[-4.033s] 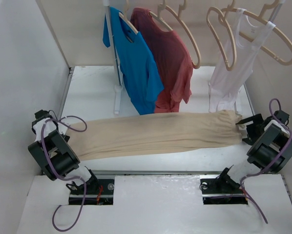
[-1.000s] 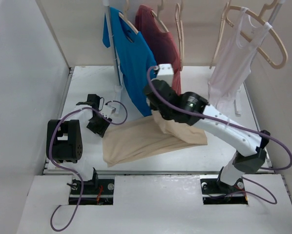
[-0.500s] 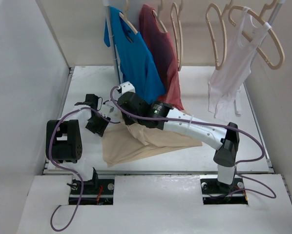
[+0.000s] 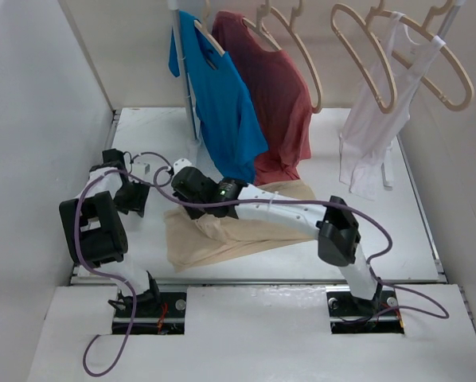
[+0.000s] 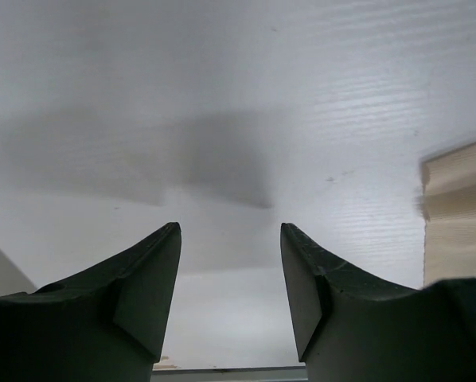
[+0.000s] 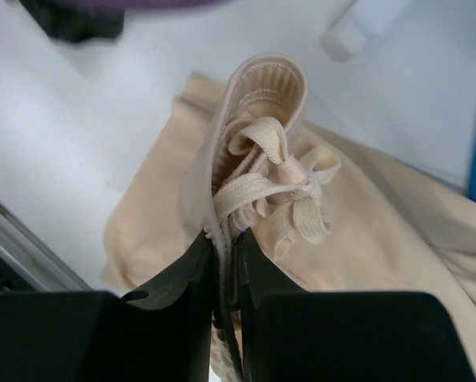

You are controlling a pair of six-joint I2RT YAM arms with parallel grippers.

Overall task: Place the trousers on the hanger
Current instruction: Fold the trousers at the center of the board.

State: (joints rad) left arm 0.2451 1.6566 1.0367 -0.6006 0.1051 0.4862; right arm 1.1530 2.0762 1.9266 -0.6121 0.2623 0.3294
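Pinching trousers (image 6: 381, 255) waistband in clenched right gripper (image 6: 225, 239), drawstring bow (image 6: 274, 187) just above, left gripper (image 5: 230, 255) spread open over white table (image 5: 222, 79), grasping nothing, trousers edge nearby

Bright, even, diffuse light throughout.
Soft grey shadow on the bench (image 5: 317, 87) in the left wrist view; the near fingers (image 5: 134, 294) look sharp.

The trousers (image 4: 202, 243) lie on the table (image 4: 142, 135); the left gripper (image 5: 230, 278) sits at their 9 o'clock, the right gripper (image 6: 226, 239) on their 11 o'clock corner, the hanger (image 4: 391, 97) behind at 1 o'clock.
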